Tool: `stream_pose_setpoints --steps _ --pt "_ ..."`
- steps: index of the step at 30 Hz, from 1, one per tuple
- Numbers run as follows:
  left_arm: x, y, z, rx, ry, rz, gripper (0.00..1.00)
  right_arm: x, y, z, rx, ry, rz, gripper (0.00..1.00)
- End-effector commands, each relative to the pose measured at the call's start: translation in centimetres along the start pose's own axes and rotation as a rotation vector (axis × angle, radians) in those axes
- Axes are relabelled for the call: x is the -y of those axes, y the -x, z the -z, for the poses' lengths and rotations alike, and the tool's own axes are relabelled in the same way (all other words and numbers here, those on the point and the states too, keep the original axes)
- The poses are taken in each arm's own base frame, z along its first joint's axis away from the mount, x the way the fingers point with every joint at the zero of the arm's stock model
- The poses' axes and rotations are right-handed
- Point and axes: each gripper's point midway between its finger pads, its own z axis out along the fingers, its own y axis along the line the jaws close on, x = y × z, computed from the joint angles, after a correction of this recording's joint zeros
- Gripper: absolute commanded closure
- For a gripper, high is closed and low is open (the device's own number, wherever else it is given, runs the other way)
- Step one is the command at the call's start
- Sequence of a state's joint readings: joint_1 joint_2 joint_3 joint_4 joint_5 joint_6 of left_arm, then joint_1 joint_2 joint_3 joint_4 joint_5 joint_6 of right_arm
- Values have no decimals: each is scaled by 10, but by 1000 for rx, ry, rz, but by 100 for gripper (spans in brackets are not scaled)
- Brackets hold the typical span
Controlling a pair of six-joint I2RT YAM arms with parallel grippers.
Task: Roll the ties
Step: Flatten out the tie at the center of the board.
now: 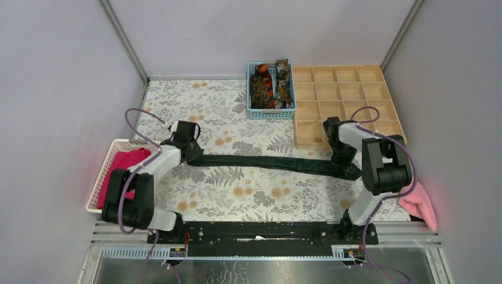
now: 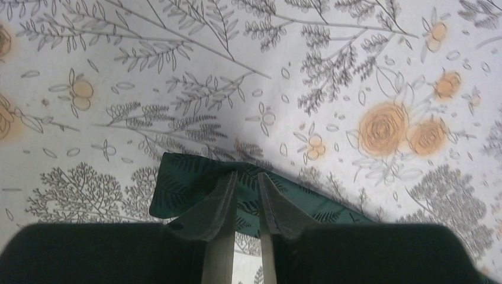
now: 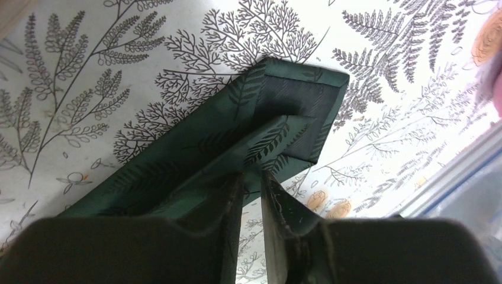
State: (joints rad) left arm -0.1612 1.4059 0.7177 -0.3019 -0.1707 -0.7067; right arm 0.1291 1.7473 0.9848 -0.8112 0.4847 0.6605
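A dark green tie (image 1: 266, 163) lies stretched across the floral tabletop (image 1: 237, 195). The left gripper (image 2: 245, 198) and right gripper (image 3: 251, 177), both nearly closed, are each at one end. Not yet held, the slippery fabric could slide away or roll crooked. Spare ties (image 1: 269, 89) in a blue basket (image 1: 270, 116) and a wooden tray (image 1: 322, 92) sit behind, neither obstructing.

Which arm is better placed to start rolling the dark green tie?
Right, probably: the right gripper is at an end of the tie already folded back on itself; the left gripper is at an end showing no such fold.
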Motion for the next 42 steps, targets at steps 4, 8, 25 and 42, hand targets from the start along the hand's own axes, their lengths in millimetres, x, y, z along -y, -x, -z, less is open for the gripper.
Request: stream_pose_setpoints --steps 4,8,25,42 --pt "21 16 31 88 -151 23 68 -16 7 26 108 270 -58 74" --pt "11 21 37 136 -120 37 67 -31 15 65 202 482 -19 66" --pt "37 56 -3 103 -57 22 82 -147 -22 172 326 869 409 66" --pt "10 -24 -18 -60 -5 -75 100 -157 -35 145 253 799 440 74"
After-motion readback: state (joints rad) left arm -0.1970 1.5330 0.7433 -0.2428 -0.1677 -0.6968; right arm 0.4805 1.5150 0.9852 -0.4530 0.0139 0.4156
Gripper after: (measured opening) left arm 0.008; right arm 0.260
